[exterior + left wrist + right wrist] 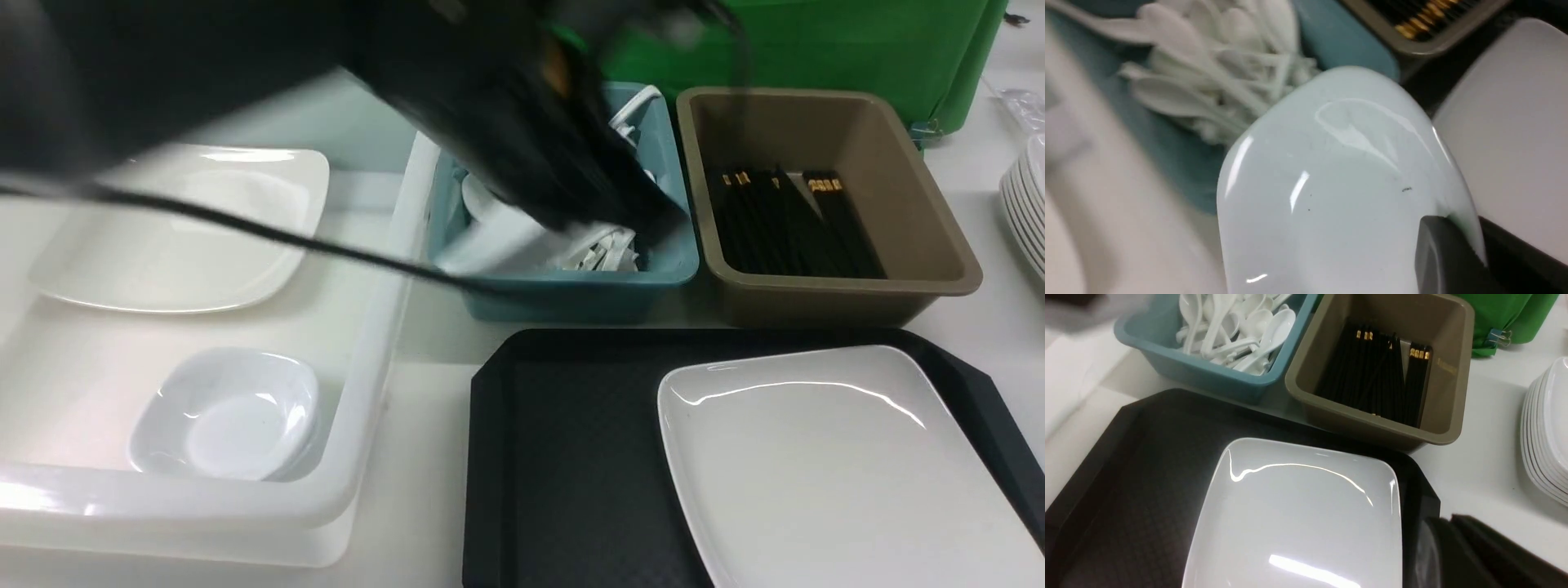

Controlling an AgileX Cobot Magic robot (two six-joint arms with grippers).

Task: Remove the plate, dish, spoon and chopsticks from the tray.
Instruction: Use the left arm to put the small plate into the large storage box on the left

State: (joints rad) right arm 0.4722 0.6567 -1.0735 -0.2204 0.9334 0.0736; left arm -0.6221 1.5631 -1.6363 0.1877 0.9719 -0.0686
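Your left gripper (620, 216) is closed tight on the rim of the small white dish (1339, 183). One dark finger (1447, 257) lies over the dish's edge, and the front view shows that arm only as a blur. Below the held dish is the teal bin (571, 286) with its heap of white spoons (1216, 73). The wall of the white bin (384, 327) runs close on the gripper's left, and that bin holds another plate and another small dish. Your right gripper (1447, 539) has its jaws together with nothing between them, and it hangs by the right rim of the black tray (571, 457). The large white plate (824, 465) lies flat on the tray just to the left of that gripper. Ahead of the right gripper stands the brown bin (824, 302), touching the tray's far edge, with black chopsticks (792, 220) lying inside it.
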